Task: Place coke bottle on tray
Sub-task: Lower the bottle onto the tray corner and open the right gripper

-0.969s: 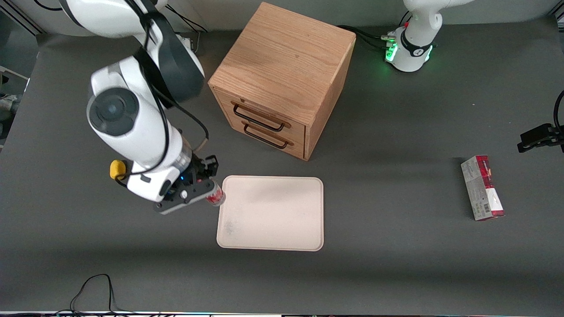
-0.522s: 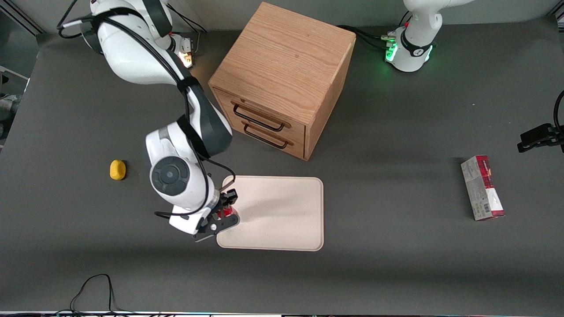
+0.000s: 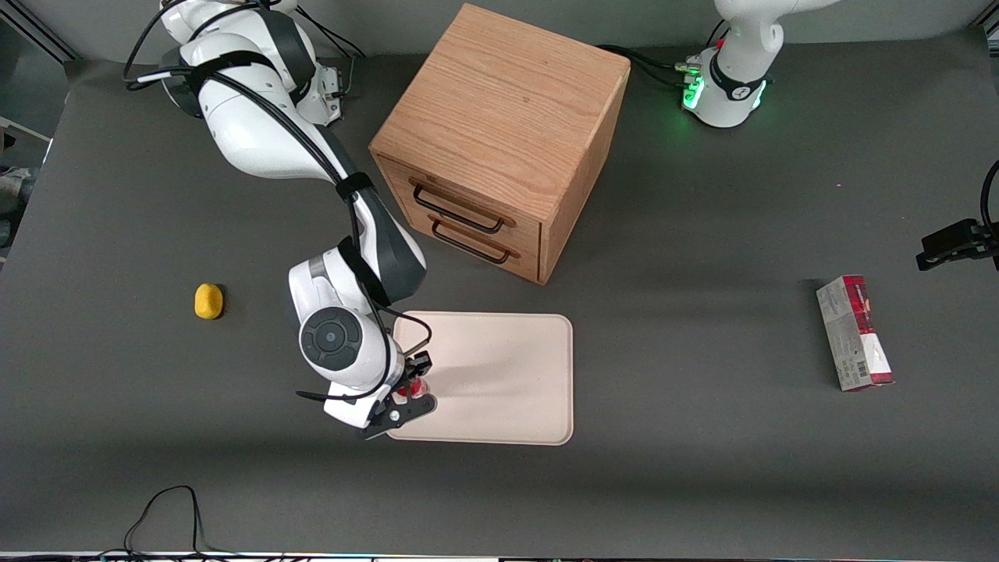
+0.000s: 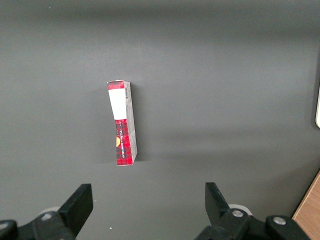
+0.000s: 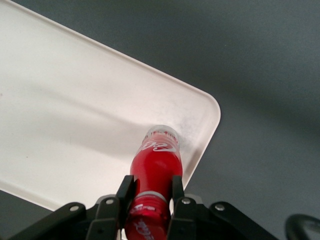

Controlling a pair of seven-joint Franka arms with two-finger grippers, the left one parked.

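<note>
My right gripper (image 3: pixel 410 392) hangs over the corner of the cream-white tray (image 3: pixel 499 375) that is nearest the front camera and the working arm's end of the table. It is shut on the coke bottle (image 3: pixel 414 386), a slim red bottle with white script. In the right wrist view the black fingers (image 5: pixel 125 192) clamp the coke bottle (image 5: pixel 156 165) just below its red cap. Its clear base points down at the faint grey smudge on the tray (image 5: pixel 75 110), a little inside the rim. I cannot tell whether the base touches the tray.
A wooden two-drawer cabinet (image 3: pixel 499 140) stands farther from the front camera than the tray. A small yellow object (image 3: pixel 207 300) lies toward the working arm's end. A red-and-grey carton (image 3: pixel 855 332) lies toward the parked arm's end, also seen as the carton (image 4: pixel 122 122).
My gripper carried the bottle from beside the tray's edge toward the front camera, onto the tray's near corner, and went lower. The arm no longer covers the yellow object.
</note>
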